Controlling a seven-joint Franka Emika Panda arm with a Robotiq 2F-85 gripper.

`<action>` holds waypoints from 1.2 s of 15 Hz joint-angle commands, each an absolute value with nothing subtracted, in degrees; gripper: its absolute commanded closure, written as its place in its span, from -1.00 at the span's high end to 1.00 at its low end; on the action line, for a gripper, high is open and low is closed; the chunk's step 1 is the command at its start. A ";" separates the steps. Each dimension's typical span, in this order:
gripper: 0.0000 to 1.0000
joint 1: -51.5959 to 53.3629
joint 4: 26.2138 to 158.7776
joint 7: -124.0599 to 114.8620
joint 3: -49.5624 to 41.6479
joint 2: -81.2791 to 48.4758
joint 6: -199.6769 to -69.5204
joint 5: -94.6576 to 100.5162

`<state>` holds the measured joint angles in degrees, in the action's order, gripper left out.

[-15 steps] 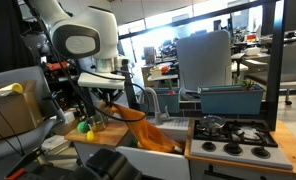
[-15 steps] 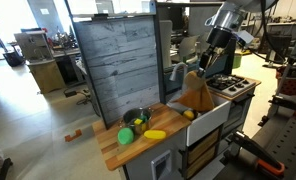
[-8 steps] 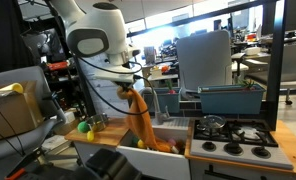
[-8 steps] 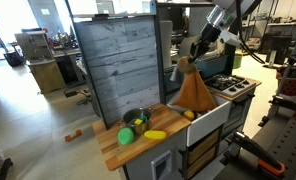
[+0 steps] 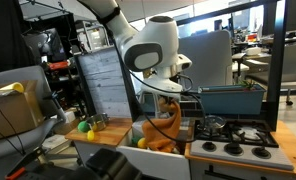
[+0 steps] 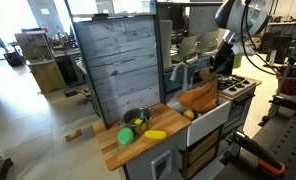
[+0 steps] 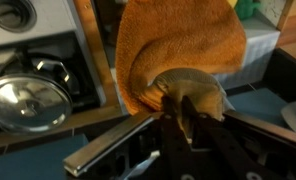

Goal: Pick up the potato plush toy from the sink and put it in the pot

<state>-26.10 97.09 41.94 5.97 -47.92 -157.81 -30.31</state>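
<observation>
The jaws were clamped on the floppy orange-brown cloth (image 7: pixel 178 45), holding it over the stove-side end of the pale rectangular sink (image 6: pixel 210 122). The small shiny round metal pot (image 7: pixel 28 102) sat apart on the black stove (image 5: pixel 233 140).

Your gripper (image 6: pixel 217 70) sits above the stove-side end of the sink, clamped on the top edge of the orange-brown cloth (image 6: pixel 198 97). The cloth hangs slanted down from the gripper over the sink (image 6: pixel 212 112), its wide lower edge near the basin. On the wooden countertop (image 6: pixel 108 150) beside the sink you have a green ball (image 6: pixel 125 136), a yellow object (image 6: pixel 155 134) and a dark metal bowl (image 6: pixel 136 118), with a grey plank panel (image 6: pixel 116 60) standing behind them.
</observation>
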 commanded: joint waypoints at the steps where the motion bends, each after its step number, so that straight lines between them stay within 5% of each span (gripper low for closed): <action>1: -0.94 -23.44 85.44 28.98 0.27 -55.56 -144.36 -19.75; 2: -0.24 -22.83 82.09 25.13 -0.66 -57.81 -139.72 -17.41; 3: -0.23 -22.31 79.12 22.30 -1.22 -59.66 -135.58 -15.13; 4: -0.59 -25.48 87.01 27.22 2.11 -55.11 -142.52 -17.14; 7: -0.22 -23.95 81.72 23.41 0.87 -58.73 -138.23 -15.24; 18: -0.22 -23.75 80.92 23.19 0.59 -59.15 -138.10 -15.14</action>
